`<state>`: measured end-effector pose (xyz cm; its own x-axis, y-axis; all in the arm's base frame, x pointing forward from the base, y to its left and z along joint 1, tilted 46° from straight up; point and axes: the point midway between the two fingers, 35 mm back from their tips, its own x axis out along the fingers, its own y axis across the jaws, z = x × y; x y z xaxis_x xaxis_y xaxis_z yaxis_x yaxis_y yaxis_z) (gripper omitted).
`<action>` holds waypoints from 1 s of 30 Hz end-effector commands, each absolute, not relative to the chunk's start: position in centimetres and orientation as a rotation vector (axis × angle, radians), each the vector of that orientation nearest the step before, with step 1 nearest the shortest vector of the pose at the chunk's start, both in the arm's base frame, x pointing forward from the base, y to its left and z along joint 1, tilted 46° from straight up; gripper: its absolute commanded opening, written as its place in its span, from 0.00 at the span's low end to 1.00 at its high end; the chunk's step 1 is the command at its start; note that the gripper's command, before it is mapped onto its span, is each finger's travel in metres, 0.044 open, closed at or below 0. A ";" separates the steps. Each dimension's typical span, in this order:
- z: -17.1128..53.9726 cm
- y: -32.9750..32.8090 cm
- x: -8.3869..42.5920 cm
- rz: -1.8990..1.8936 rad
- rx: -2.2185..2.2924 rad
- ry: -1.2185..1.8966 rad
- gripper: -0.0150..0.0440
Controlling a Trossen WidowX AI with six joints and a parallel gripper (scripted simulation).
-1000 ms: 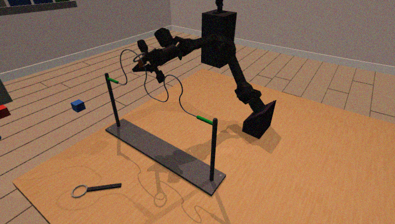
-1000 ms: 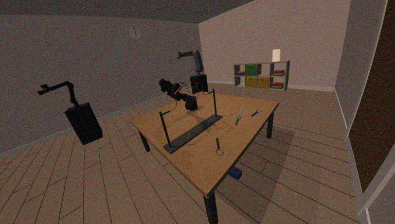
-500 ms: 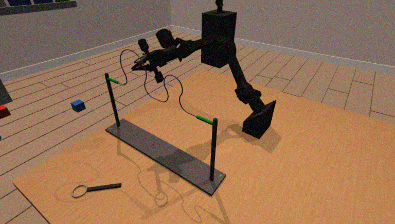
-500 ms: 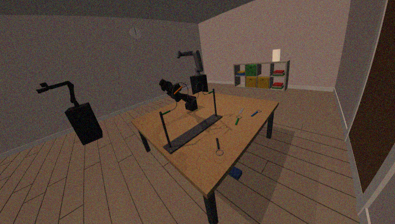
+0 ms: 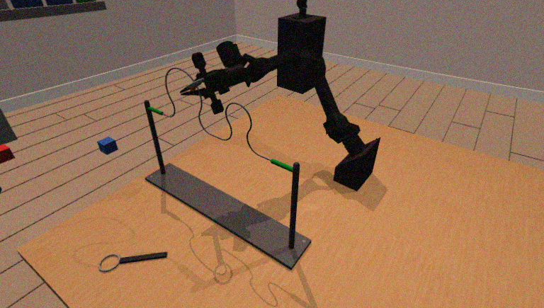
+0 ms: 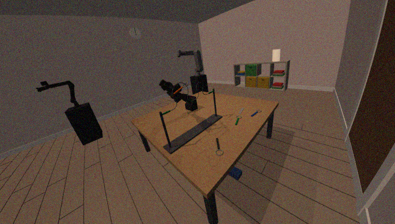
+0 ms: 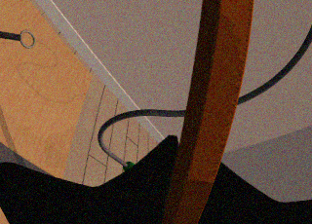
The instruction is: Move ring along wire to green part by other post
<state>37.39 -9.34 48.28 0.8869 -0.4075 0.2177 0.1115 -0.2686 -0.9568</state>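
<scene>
My gripper (image 5: 186,90) (image 6: 176,90) is shut on the orange handle (image 5: 195,85) (image 6: 178,89) (image 7: 214,88) and holds it in the air above the bent grey wire (image 5: 239,104) (image 7: 146,112), near its first high loop on the left post's side. In the wrist view the handle fills the middle and runs out of the top of the frame, so the ring is hidden there. I cannot make the ring out in the top and exterior views. The left post (image 5: 154,140) has a green wire part (image 5: 154,110) (image 7: 129,166). The right post (image 5: 294,204) has a green wire part (image 5: 281,164).
The posts stand on a dark base plate (image 5: 208,198) (image 6: 189,135) on the wooden table. A spare ring with a black handle (image 5: 110,263) (image 6: 218,147) (image 7: 26,39) lies near the table's front. Two more handled rings (image 6: 238,119) (image 6: 255,113) lie farther off. A blue cube (image 5: 107,144) is on the floor.
</scene>
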 end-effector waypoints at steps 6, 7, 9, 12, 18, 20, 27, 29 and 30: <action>48.1 -9.2 37.5 -0.512 -1.851 0.207 0.00; 48.1 -9.2 37.5 -0.514 -1.857 0.205 0.00; 48.2 -9.2 37.5 -0.518 -1.872 0.200 0.00; 48.3 -9.2 37.5 -0.523 -1.893 0.193 0.00; 48.4 -9.1 37.5 -0.534 -1.934 0.179 0.00; 48.5 -9.1 37.5 -0.538 -1.949 0.175 0.00; 48.7 -9.0 37.5 -0.550 -2.000 0.159 0.00; 48.7 -9.0 37.5 -0.554 -2.015 0.154 0.00; 48.8 -9.0 37.5 -0.556 -2.023 0.151 0.00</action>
